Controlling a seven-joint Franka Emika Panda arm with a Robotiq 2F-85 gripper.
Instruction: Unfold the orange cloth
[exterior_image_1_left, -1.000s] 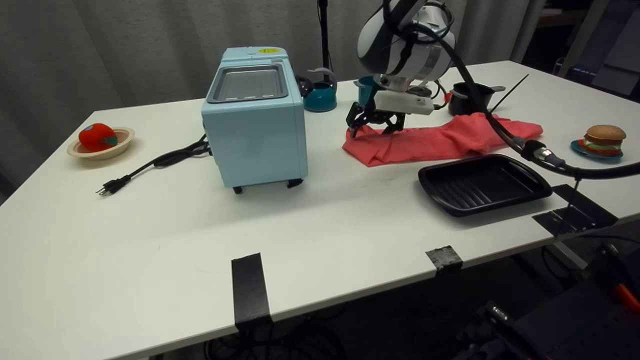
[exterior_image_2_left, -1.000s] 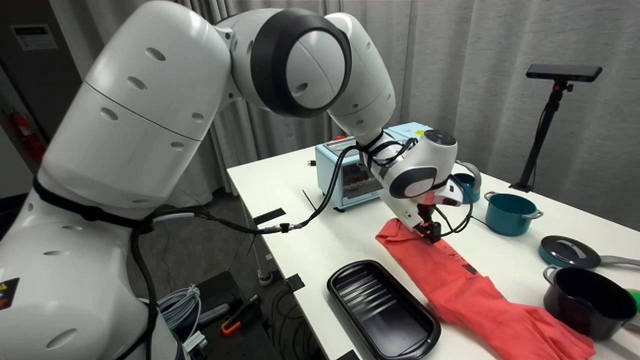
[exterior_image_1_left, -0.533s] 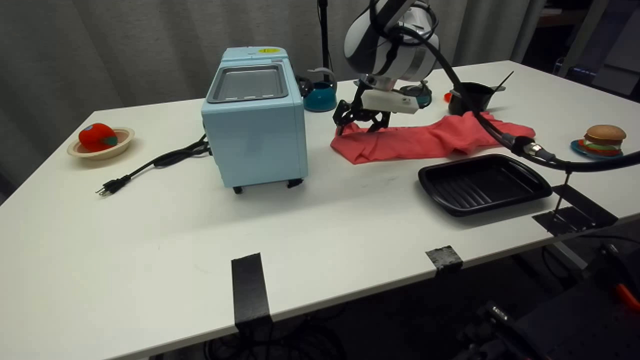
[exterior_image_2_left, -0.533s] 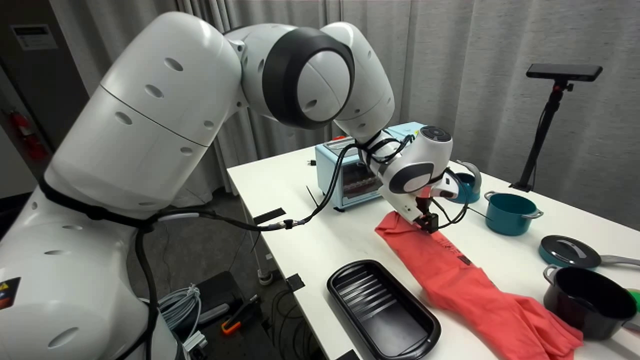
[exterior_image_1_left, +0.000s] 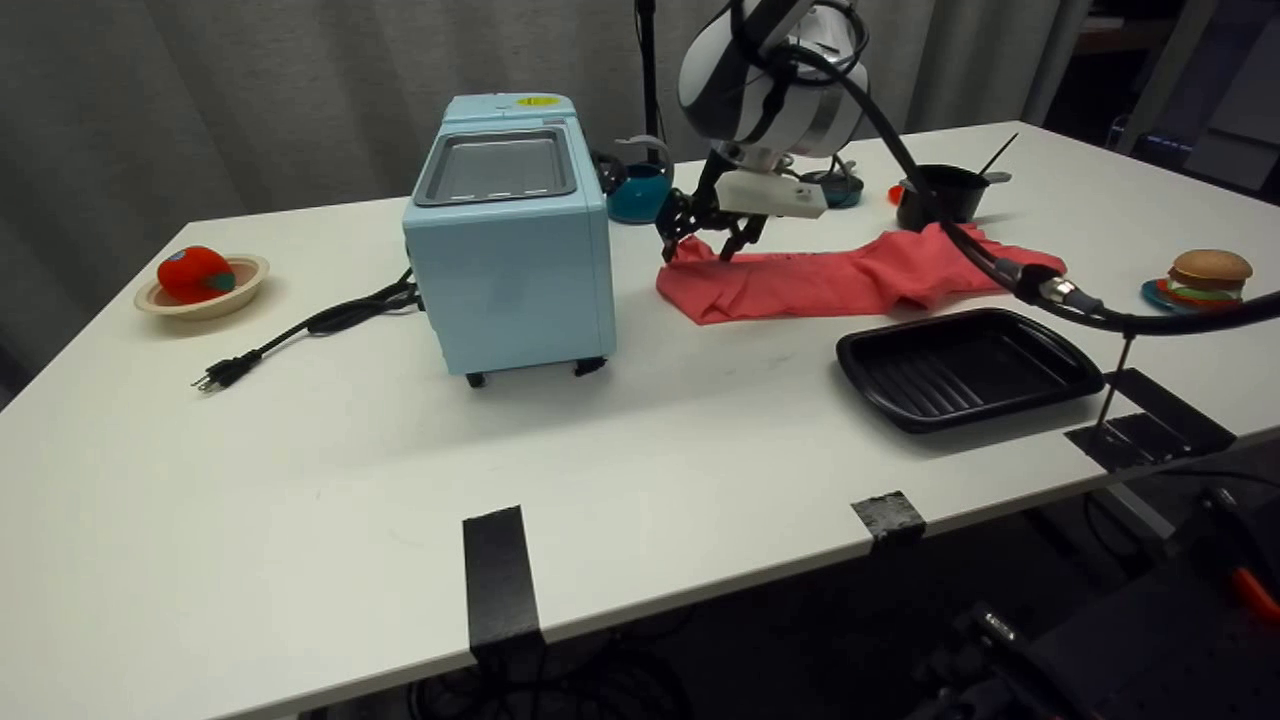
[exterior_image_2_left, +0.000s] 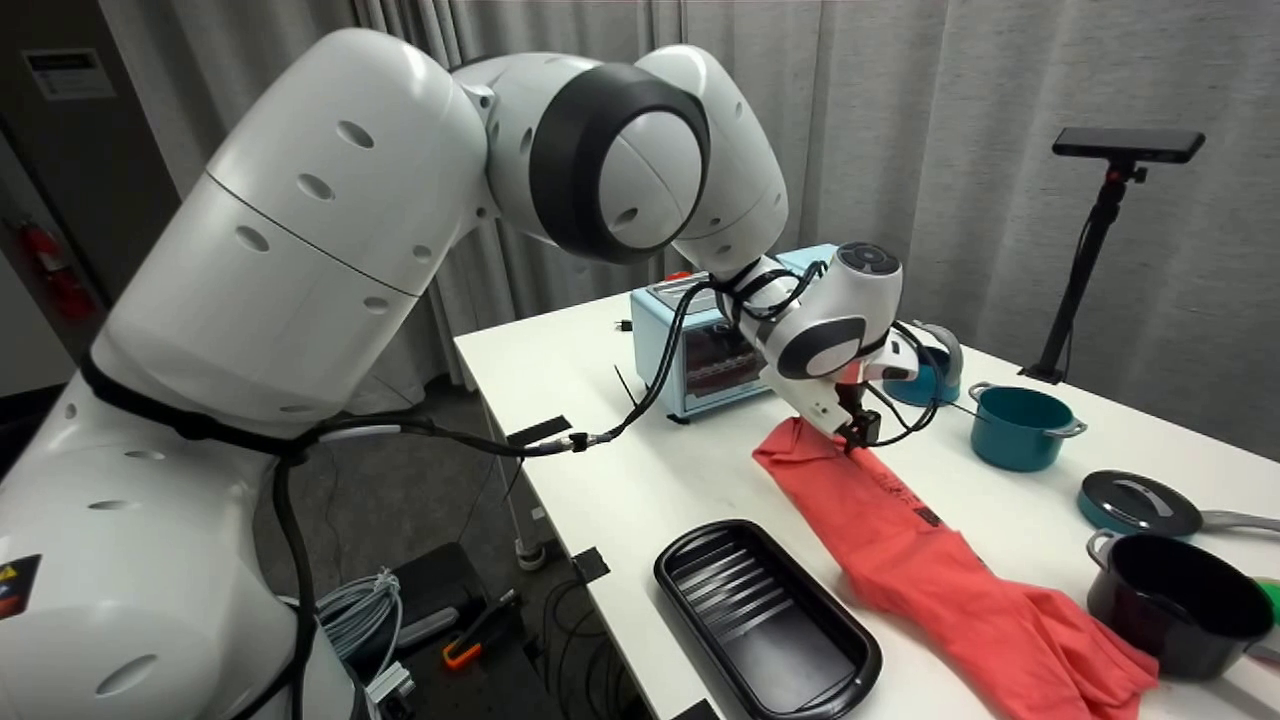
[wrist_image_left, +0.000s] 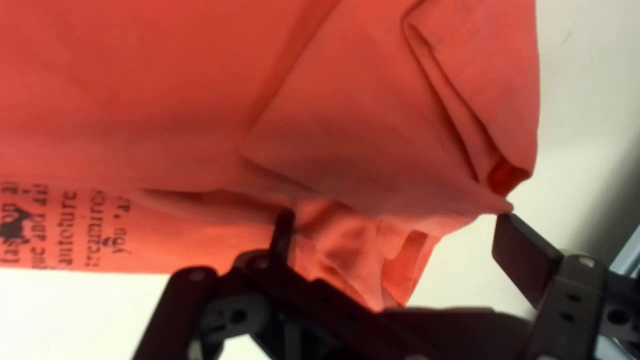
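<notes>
Cloth (exterior_image_2_left: 920, 570) lies as long strip on desk (exterior_image_1_left: 330, 480), axis from toaster (exterior_image_1_left: 510, 280) toward black pot (exterior_image_2_left: 1160, 630); jaws wide at toaster end, loose folds (wrist_image_left: 350, 235) between them in wrist view; next pinch likely there

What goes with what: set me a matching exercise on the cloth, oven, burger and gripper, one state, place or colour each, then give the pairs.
Things:
1. cloth
2. oven
3. burger
4. gripper

Descriptions:
A. on a small plate
B. open
C. partly folded over itself
D. light blue

Pairs: 1-C; 2-D; 3-A; 4-B
</notes>
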